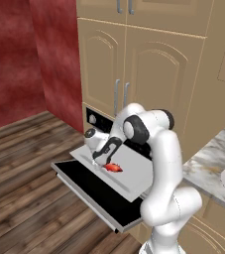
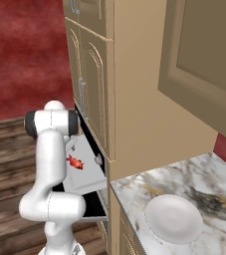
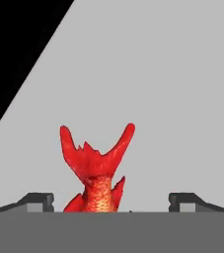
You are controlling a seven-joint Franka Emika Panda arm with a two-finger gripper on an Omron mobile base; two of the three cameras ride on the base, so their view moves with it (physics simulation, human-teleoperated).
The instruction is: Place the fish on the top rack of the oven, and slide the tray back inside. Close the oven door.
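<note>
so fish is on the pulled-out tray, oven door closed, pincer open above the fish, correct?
Not quite: the oven door is open, folded down flat below the pulled-out tray, as the left base view shows. The rest holds: the fish lies on the tray, and in the hand view the pincer stands open with a fingertip either side of the fish's tail.

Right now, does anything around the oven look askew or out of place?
Nothing stands out. The fish lies flat on the pulled-out tray above the open oven door, between the open end effector tips.
</note>
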